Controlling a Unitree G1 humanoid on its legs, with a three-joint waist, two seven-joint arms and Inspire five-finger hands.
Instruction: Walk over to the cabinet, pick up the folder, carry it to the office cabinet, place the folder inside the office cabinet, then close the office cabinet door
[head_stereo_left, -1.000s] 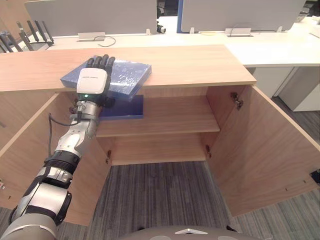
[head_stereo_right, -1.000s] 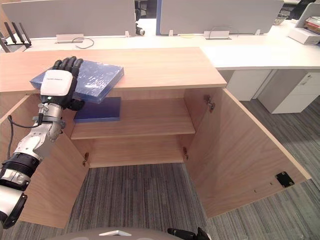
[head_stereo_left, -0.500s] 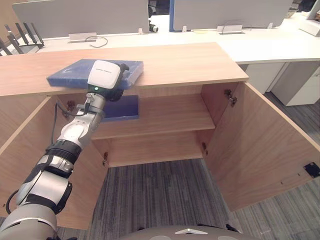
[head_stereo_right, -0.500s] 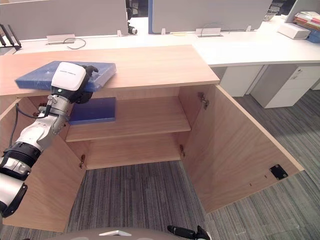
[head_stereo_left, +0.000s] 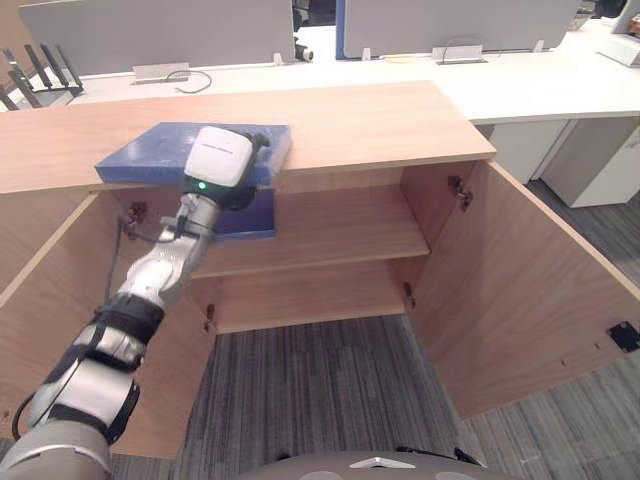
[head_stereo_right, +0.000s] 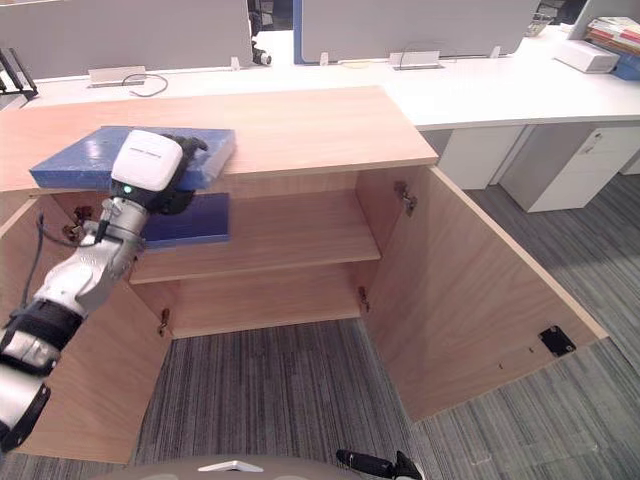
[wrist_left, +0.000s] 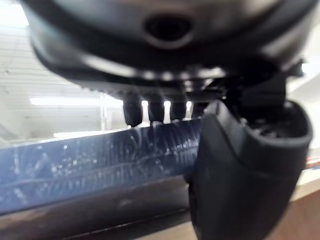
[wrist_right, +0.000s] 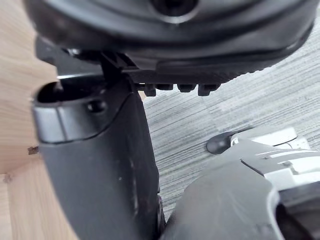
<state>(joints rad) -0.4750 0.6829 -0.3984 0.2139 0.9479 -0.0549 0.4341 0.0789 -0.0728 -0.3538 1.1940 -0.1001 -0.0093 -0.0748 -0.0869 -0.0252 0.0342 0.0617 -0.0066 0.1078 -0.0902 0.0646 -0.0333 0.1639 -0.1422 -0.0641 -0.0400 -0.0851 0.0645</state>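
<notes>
Left hand (head_stereo_left: 221, 160) fingers (wrist_left: 133, 109) and thumb clamp the blue folder's (head_stereo_left: 148, 153) edge atop the cabinet (head_stereo_left: 380, 120).

Grey striped carpet (head_stereo_left: 320, 390) covers the floor; white desks (head_stereo_left: 540, 90) carry grey partition screens (head_stereo_left: 150, 30).

Left hand (head_stereo_left: 222, 160) extended, fingers (wrist_left: 133, 111) curled.

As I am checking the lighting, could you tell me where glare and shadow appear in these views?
Left wrist view: ceiling lights glare behind the left robot hand, and glints streak the glossy blue folder. Left eye view: the cabinet top shades the back of the shelf below it.
</notes>
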